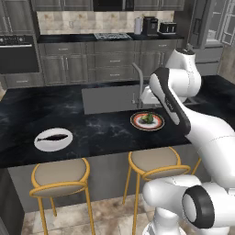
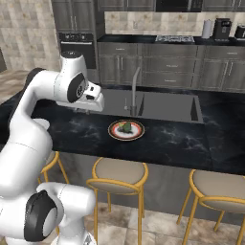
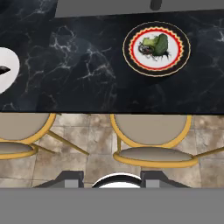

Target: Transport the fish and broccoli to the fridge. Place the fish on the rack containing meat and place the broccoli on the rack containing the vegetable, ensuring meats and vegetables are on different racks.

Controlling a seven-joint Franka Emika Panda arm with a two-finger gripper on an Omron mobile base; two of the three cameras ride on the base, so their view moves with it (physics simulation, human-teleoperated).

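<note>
Right now you have nothing in hand — the gripper point(image 3: 112, 179) hangs above the stools, short of the counter's near edge, looking straight down. Only the stubs of its two finger tips show in the hand view, so you cannot tell from them whether the jaws stand apart or together; no food sits between them.

Both foods wait on the black marble counter point(image 1: 101, 131), each on its own plate, presumably so that raw fish and greens stay apart before the fridge. The fish point(image 1: 53, 137) lies flat and lengthwise on a white oval plate point(image 1: 66, 142) close to the near edge, toward its left end as the left base camera shows it. The broccoli point(image 1: 147, 118) sits on a round plate with a red rim point(image 1: 158, 125), farther along the same near edge, just in front of the sink point(image 1: 108, 98) and its faucet point(image 1: 138, 82). In the hand view the broccoli point(image 3: 157, 44) is well ahead of the finger tips, and the white plate point(image 3: 6, 72) is cut off at the frame's edge.

Count them: one fish, one broccoli, two plates — and at least three stools under the overhang, including one below the fish point(image 1: 58, 173) and one below the broccoli point(image 1: 155, 160). I judge that neither food is collected yet.
</note>
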